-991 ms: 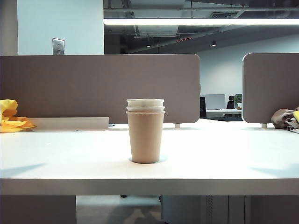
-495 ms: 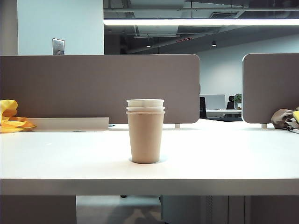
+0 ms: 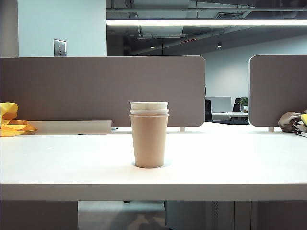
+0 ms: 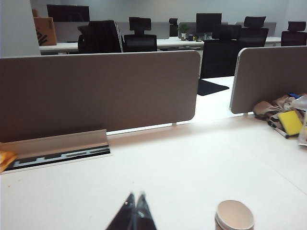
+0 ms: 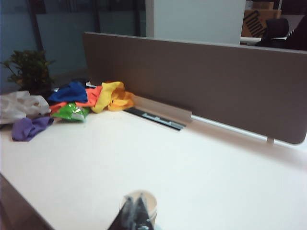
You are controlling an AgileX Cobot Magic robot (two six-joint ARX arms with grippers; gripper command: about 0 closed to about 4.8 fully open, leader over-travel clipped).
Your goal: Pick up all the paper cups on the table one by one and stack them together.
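Observation:
The paper cups (image 3: 149, 136) stand as one upright stack in the middle of the white table (image 3: 230, 163): a tan-brown cup outside, with two white rims showing above its rim. In the left wrist view the stack (image 4: 234, 216) sits off to one side of my left gripper (image 4: 136, 197), whose fingers are pressed together, holding nothing. In the right wrist view my right gripper (image 5: 134, 201) is shut and empty, its tips in front of the stack's open mouth (image 5: 146, 202) and apart from it. Neither gripper shows in the exterior view.
Grey-brown divider panels (image 3: 103, 91) run along the table's back edge, with a grey cable tray (image 3: 72, 127) at their foot. A yellow cloth (image 3: 12, 122) lies at the far left among other coloured cloths (image 5: 72, 103). More clutter (image 3: 292, 120) lies at the far right.
Faint shadows on the table's front left and right corners a second ago are gone. The cup stack has not moved.

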